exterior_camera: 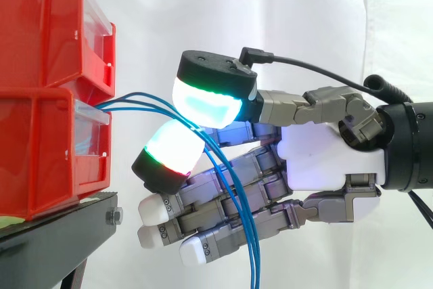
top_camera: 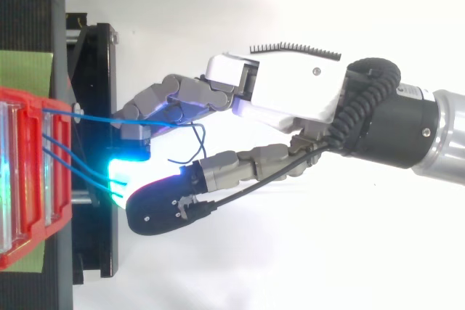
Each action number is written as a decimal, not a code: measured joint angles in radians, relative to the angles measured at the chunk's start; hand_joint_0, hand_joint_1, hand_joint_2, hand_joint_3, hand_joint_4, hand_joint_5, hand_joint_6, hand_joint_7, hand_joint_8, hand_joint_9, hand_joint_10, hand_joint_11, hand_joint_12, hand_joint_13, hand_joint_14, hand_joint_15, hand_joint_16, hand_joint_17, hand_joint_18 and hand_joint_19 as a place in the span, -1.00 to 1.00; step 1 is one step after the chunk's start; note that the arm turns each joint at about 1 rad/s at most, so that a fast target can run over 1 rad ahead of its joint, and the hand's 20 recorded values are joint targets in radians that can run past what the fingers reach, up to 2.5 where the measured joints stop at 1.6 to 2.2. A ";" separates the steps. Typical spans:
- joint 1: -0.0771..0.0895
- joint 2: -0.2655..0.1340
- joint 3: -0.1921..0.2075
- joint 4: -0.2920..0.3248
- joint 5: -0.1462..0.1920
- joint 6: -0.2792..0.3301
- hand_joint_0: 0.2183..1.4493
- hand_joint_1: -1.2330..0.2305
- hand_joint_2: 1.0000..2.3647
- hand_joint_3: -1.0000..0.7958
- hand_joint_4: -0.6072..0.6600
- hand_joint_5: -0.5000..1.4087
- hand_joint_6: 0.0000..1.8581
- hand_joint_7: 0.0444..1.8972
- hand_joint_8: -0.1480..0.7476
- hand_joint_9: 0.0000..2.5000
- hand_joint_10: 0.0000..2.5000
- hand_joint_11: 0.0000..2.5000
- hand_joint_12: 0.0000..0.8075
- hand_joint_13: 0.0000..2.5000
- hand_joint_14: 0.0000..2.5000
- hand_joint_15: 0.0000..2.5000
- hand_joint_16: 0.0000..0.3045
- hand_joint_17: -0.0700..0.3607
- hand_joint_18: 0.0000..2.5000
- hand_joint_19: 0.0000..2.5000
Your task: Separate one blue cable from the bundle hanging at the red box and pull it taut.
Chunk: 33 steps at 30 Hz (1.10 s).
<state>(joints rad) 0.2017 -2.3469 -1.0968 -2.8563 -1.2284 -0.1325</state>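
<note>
Closest to the side camera sat the thumb's thick pad [exterior_camera: 210, 103], glowing white, cyan and green under its black cap. Just below it I saw one finger's pad [exterior_camera: 172, 150], white with a green and red edge, curled up to meet the thumb. The blue cables [exterior_camera: 254, 262] passed between these two pads, so the hand [exterior_camera: 325, 157] was pinching the bundle. I could not tell how many strands were actually clamped. From above, two strands ran into the cyan glow at the pinch. A third [top_camera: 94, 117] ran apart from them to the other fingers and looped loosely behind.

From the pinch the cables hung in front of the remaining fingers [exterior_camera: 159, 209], which lay straight and close together with white tips. They dropped out of the side view's bottom edge.

Farther left, the strands reached the clear front of the lower red bin [exterior_camera: 40, 160] in shallow arcs rather than a straight line. A second red bin [exterior_camera: 40, 32] was stacked on it, and both rested on the black stand [exterior_camera: 47, 241]. The hand was near the bins but not touching them. The white curtain [exterior_camera: 304, 11] hung behind everything.
</note>
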 measured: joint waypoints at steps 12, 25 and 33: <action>-0.001 0.000 0.000 0.000 0.000 -0.002 -0.19 -0.51 -1.00 -0.44 0.10 -0.71 -0.03 -0.04 -0.12 -0.47 -0.99 -0.58 -0.26 -0.67 -1.00 -0.89 -0.73 -0.25 -0.61 -0.75; -0.007 0.000 0.000 -0.001 0.001 -0.002 -0.52 -0.06 -1.00 -0.44 0.17 -0.69 -0.07 -0.08 -0.04 -0.43 -0.99 -0.58 -0.21 -0.65 -0.99 -0.87 -0.71 -0.21 -0.61 -0.69; -0.010 0.000 0.000 -0.001 0.001 -0.003 -0.34 0.02 -0.99 -0.35 0.13 -0.68 -0.07 0.02 -0.06 -0.42 -0.99 -0.58 -0.24 -0.66 -0.99 -0.85 -0.73 -0.24 -0.62 -0.66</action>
<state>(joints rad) 0.1922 -2.3464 -1.0968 -2.8572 -1.2278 -0.1357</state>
